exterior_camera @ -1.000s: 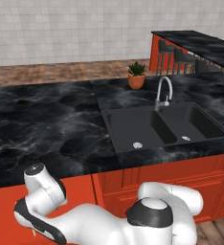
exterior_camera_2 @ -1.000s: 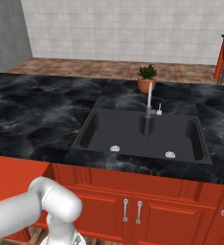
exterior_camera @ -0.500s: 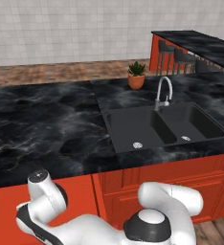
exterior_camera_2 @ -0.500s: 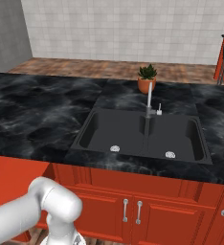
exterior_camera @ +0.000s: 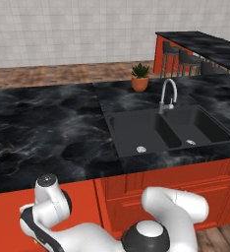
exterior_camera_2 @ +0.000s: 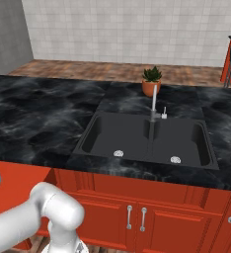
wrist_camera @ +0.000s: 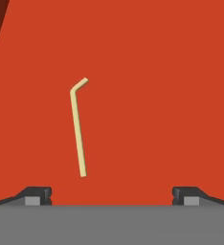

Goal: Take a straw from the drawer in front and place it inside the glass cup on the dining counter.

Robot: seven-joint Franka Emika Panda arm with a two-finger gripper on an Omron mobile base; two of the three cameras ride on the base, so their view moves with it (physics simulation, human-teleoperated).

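Over the last second my arm (exterior_camera: 107,231) sank lower in the left base view, its elbow (exterior_camera: 173,209) dropping toward the bottom edge and my wrist (exterior_camera: 50,206) shifting slightly right over the drawer (exterior_camera: 18,214). In the right base view it barely shifted.

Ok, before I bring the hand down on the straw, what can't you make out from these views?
- Height of the hand above the straw: the hand view looks straight down and gives no depth.
- Glass cup: I can't make it out on the dining counter, which the left base view's right edge crops.
- Drawer: in the left base view, the arm covers much of it.
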